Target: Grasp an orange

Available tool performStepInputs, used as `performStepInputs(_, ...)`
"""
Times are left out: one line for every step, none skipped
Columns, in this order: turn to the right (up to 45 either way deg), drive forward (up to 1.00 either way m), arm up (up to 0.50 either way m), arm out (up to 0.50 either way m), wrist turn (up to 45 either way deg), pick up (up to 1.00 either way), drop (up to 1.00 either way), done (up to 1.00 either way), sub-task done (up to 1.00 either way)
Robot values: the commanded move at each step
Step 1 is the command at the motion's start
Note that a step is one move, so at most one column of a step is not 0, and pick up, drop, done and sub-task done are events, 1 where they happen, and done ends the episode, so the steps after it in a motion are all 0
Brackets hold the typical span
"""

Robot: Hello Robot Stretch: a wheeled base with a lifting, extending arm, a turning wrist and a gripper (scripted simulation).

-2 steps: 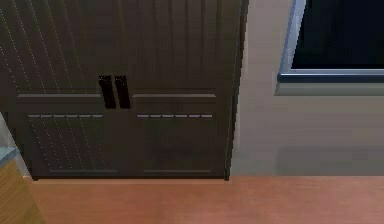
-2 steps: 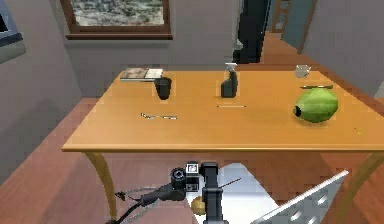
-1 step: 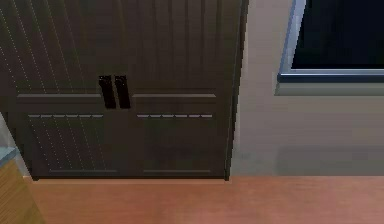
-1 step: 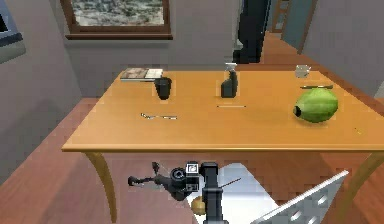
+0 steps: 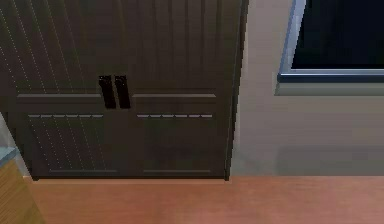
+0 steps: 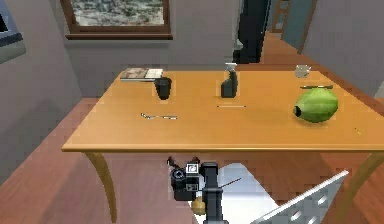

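Note:
On the wooden table (image 6: pixel 200 130) in the arm side view, a round green fruit-like thing (image 6: pixel 318 104) lies near the right end. No orange-coloured fruit stands out on the tabletop. The arm rises from the bottom edge, and my gripper (image 6: pixel 180 180) sits low, just below the table's near edge, in front of the floor and a white chair. Its far end is hard to make out, so I cannot tell whether it holds anything.
Also on the table are a dark cup (image 6: pixel 163 88), a dark bottle (image 6: pixel 229 82), a small pale cup (image 6: pixel 302 70) and a flat book-like thing (image 6: pixel 141 74). A white chair (image 6: pixel 290 205) stands at the near side. In the forward view, a dark double-door cabinet (image 5: pixel 125 90) rises close ahead beside a window (image 5: pixel 335 40).

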Motion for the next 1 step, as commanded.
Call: performStepInputs(0.0, 0.00, 0.00, 0.00, 24.0, 0.00, 0.00, 0.00, 0.00)
